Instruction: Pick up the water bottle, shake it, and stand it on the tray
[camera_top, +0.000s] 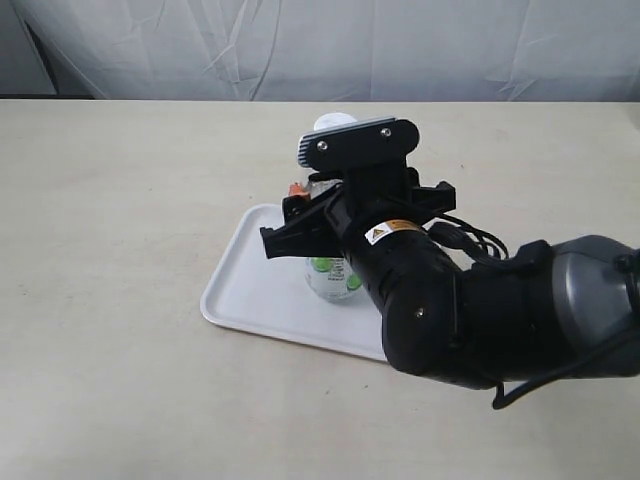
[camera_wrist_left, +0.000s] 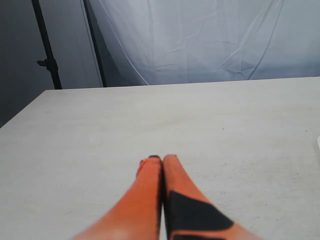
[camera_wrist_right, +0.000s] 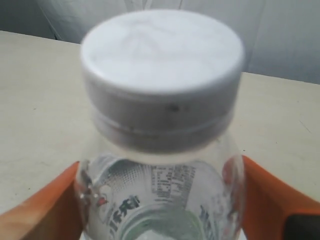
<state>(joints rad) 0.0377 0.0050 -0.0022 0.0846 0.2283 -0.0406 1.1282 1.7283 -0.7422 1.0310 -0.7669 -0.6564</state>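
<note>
The water bottle stands upright over the middle of the white tray; its base looks level with the tray floor. Its white cap shows above the wrist camera. My right gripper is shut on the water bottle just below the neck. In the right wrist view the bottle fills the frame, and the orange fingers press against both sides of it. My left gripper is shut with nothing in it, well above bare table, and does not show in the exterior view.
The beige table spreads wide around the tray. A white cloth backdrop hangs behind the far edge. My right arm's bulky black body covers the tray's right end. A dark stand rises beyond the table in the left wrist view.
</note>
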